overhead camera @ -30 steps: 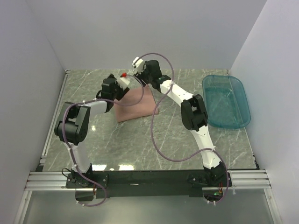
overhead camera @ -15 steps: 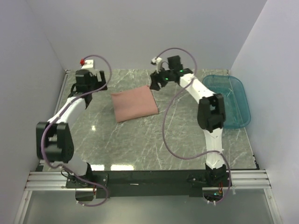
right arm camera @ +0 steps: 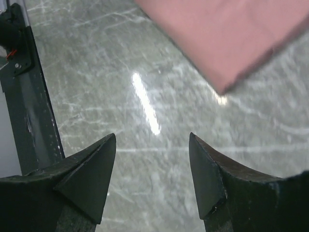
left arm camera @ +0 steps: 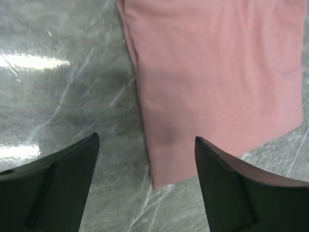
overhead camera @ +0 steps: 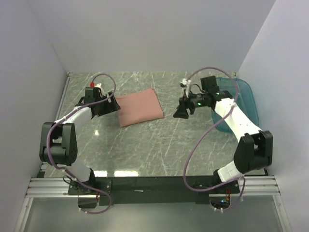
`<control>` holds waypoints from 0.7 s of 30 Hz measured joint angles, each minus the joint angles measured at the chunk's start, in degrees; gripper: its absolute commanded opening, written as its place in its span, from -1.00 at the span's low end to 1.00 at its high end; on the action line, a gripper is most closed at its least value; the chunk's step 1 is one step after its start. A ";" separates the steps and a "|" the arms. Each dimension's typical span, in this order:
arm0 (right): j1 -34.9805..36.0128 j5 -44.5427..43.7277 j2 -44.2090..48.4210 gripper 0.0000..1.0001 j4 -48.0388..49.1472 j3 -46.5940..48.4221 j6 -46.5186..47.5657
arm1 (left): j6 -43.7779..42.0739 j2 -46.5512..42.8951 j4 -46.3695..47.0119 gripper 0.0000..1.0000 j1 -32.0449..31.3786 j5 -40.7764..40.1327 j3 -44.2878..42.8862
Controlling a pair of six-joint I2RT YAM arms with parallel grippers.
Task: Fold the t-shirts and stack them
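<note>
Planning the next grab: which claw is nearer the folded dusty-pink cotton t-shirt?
Left. The left claw is at the left edge of the folded dusty-pink cotton t-shirt; the right claw is off its right side, clearly apart.

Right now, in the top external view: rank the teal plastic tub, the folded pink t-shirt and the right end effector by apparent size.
1. Largest: the translucent teal plastic tub, even with the right arm covering part of it.
2. Next: the folded dusty-pink cotton t-shirt, somewhat smaller.
3. Smallest by far: the black right end effector, though it sits nearer the camera.
</note>
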State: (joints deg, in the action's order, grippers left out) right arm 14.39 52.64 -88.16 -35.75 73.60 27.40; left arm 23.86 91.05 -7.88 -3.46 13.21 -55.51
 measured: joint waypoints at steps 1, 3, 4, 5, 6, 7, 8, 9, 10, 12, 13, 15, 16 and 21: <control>-1.36 0.28 1.64 0.38 -0.17 -2.19 0.24 | 0.15 0.68 -0.33 0.69 0.00 0.26 0.00; -3.85 0.63 3.91 0.39 -0.17 -5.25 0.44 | 0.52 1.66 -0.70 0.69 0.00 0.55 0.00; -4.90 0.85 4.72 0.40 0.37 -6.60 0.46 | 0.68 1.97 -0.79 0.69 0.00 0.59 0.00; -5.51 1.01 5.33 0.40 0.48 -7.52 0.42 | 0.76 2.14 -0.90 0.69 0.00 0.61 0.00; -6.08 1.29 6.05 0.40 0.70 -8.52 0.35 | 0.81 2.25 -0.98 0.69 0.00 0.63 0.00; -6.36 1.68 6.64 0.40 0.94 -9.25 0.28 | 0.85 2.34 -1.05 0.69 0.00 0.68 0.00; -6.47 2.08 7.13 0.40 1.09 -9.68 0.20 | 0.85 2.34 -1.07 0.69 0.00 0.68 0.00; -6.54 2.54 7.45 0.40 1.55 -9.99 0.15 | 0.83 2.36 -1.07 0.69 0.00 0.72 0.00; -6.56 2.99 7.69 0.40 1.95 -10.12 0.11 | 0.83 2.36 -1.07 0.69 0.00 0.76 0.00; -6.56 3.45 7.74 0.40 2.36 -10.14 0.11 | 0.83 2.45 -1.09 0.69 0.00 0.92 0.00; -6.58 3.61 7.74 0.40 2.54 -10.19 0.13 | 0.81 2.56 -1.11 0.69 0.00 0.94 0.00; -6.67 3.91 7.74 0.40 2.71 -10.27 0.13 | 0.81 2.75 -1.31 0.69 0.00 1.03 0.00; -6.78 4.09 7.74 0.40 2.73 -10.29 0.13 | 0.79 2.89 -1.44 0.70 0.00 1.09 0.00; -7.52 4.72 7.74 0.40 2.95 -10.29 0.13 | 0.66 3.37 -1.66 0.70 0.00 1.44 0.00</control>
State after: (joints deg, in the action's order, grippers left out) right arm 6.87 57.36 -80.42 -32.80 63.31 27.53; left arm 24.51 94.41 -9.54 -3.46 14.66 -55.51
